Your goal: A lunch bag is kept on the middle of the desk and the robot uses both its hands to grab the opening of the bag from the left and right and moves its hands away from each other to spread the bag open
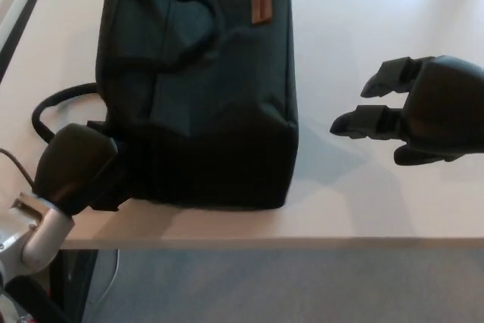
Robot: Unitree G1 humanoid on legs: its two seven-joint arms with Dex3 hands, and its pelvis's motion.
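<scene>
The dark lunch bag lies tipped over on the pale desk, closed side up, with a brown label near its far edge. Its opening is hidden. At the bag's near-left corner my left hand is closed on the fabric, its fingertips tucked out of sight under the bag. My right hand hovers to the right of the bag with its fingers apart, holding nothing. A clear gap separates it from the bag.
A black strap loop trails from the bag's left side across the desk. The desk's front edge runs just below the bag and both hands, with grey floor beyond. A dark strip borders the desk at far left.
</scene>
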